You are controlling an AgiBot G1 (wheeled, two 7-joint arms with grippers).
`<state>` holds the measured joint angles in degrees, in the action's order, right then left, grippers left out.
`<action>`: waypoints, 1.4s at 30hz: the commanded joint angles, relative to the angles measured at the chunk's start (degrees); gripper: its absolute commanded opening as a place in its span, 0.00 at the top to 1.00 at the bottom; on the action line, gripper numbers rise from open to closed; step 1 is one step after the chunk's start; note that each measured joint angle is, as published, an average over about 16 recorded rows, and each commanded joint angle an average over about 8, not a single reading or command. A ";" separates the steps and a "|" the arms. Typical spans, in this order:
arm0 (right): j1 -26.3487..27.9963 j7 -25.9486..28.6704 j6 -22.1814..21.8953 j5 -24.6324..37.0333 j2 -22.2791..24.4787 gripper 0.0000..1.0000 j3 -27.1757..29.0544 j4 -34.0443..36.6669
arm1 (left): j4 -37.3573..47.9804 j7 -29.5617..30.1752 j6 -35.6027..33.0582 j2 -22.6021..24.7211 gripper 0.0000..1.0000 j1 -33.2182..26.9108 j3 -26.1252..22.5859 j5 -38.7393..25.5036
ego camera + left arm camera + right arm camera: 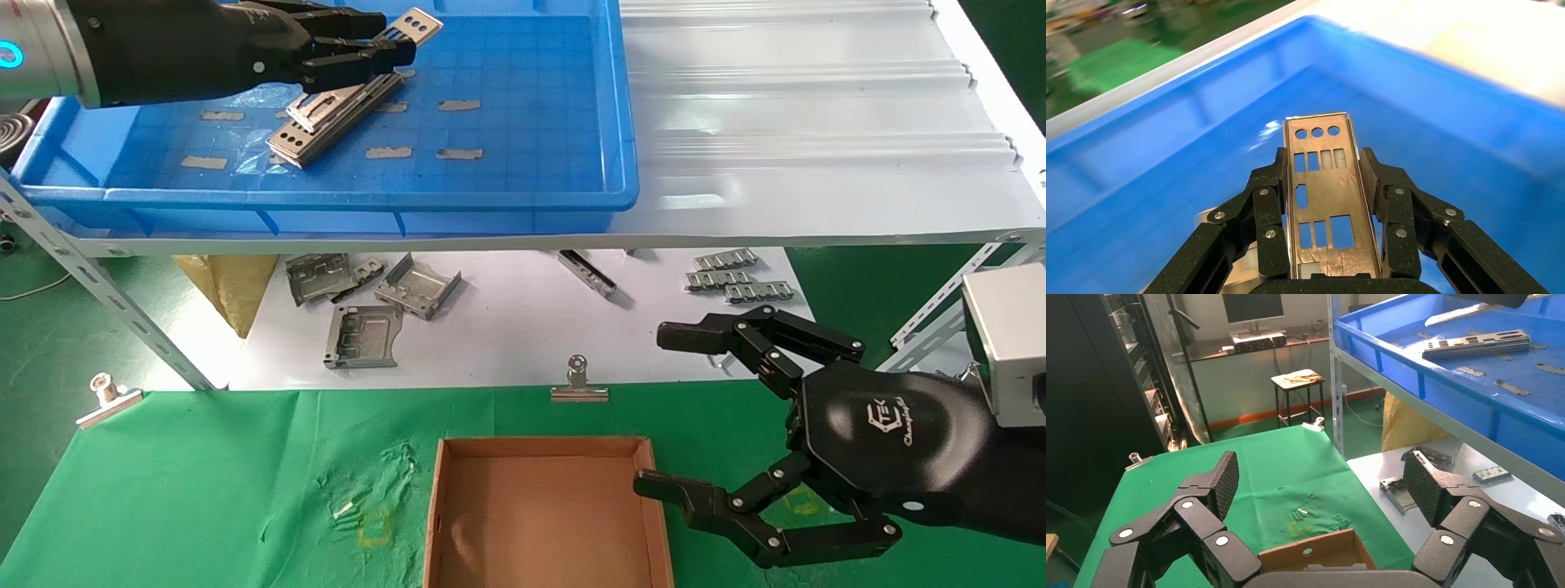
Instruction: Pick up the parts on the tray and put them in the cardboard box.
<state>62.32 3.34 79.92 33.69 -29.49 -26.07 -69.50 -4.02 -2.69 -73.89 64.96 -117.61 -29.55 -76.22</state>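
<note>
My left gripper [384, 41] is over the blue tray [572, 196] on the upper shelf. It is shut on one silvery punched plate [413, 26], held clear above the tray floor. In the left wrist view the plate [1324, 202] stands between the two fingers [1269, 208]. A stack of more plates [331, 118] lies on the tray floor just below the gripper; it also shows in the right wrist view [1474, 343]. The brown cardboard box [543, 514] sits empty on the green cloth at the front. My right gripper [666, 408] is open and empty beside the box's right wall.
Bent grey brackets [368, 302] and small linked strips [735, 278] lie on the white lower surface under the shelf. Binder clips [578, 384] hold the green cloth. A slanted shelf strut [106, 286] stands at left. White corrugated sheet [817, 106] covers the shelf right of the tray.
</note>
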 commanded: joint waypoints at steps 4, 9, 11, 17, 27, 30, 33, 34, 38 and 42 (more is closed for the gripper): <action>0.00 0.00 0.00 0.00 0.00 0.00 0.00 0.00 | -2.24 -1.71 -9.15 -1.52 1.00 0.92 0.67 1.37; 0.00 0.00 0.00 0.00 0.00 0.00 0.00 0.00 | -8.71 -3.50 -16.98 -2.44 1.00 5.25 0.13 3.62; 0.00 0.00 0.00 0.00 0.00 0.00 0.00 0.00 | -13.70 -3.27 -18.06 -3.10 1.00 8.41 -0.82 5.51; 0.00 0.00 0.00 0.00 0.00 0.00 0.00 0.00 | -32.19 -1.70 -16.24 -6.54 1.00 21.52 -5.03 11.47; 0.00 0.00 0.00 0.00 0.00 0.00 0.00 0.00 | -42.30 -13.51 -1.19 -2.48 1.00 39.84 -7.70 7.61; 0.00 0.00 0.00 0.00 0.00 0.00 0.00 0.00 | -41.35 -16.45 1.93 -0.28 1.00 41.62 -8.51 5.64; 0.00 0.00 0.00 0.00 0.00 0.00 0.00 0.00 | -39.15 -17.70 3.72 1.78 1.00 41.86 -9.41 3.97; 0.00 0.00 0.00 0.00 0.00 0.00 0.00 0.00 | -38.32 -18.08 4.08 2.38 1.00 41.77 -9.67 3.51; 0.00 0.00 0.00 0.00 0.00 0.00 0.00 0.00 | -34.72 -19.60 4.77 4.49 0.92 41.04 -10.61 2.00; 0.00 0.00 0.00 0.00 0.00 0.00 0.00 0.00 | -30.93 -21.62 4.81 6.25 0.43 40.05 -11.18 1.13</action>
<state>62.32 3.34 79.92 33.69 -29.49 -26.07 -69.50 -34.97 -24.42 -69.12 71.16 -77.58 -40.57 -74.85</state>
